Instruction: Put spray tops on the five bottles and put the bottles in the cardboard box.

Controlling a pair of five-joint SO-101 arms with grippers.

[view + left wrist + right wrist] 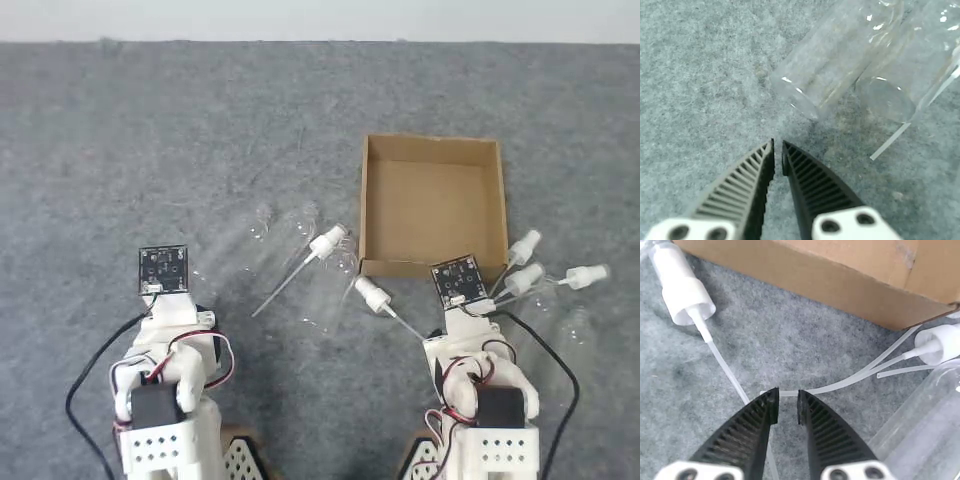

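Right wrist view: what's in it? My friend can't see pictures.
The black ribbed gripper points at a grey fuzzy table cover, its tips slightly apart. Beyond it lie a white plastic spray top with a thin tube and the side wall of a brown cardboard box; a clear plastic bottle lies nearby.

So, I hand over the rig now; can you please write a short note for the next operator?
Left claw: almost shut, empty, above the mat near two lying clear bottles.
Right claw: slightly open, empty, by the near wall of the cardboard box; a tube lies just past its tips.
Spray tops: five, all loose on the mat; none seems fitted.
Box: empty.
Done: nothing.
Left: fit all tops, then box all bottles.
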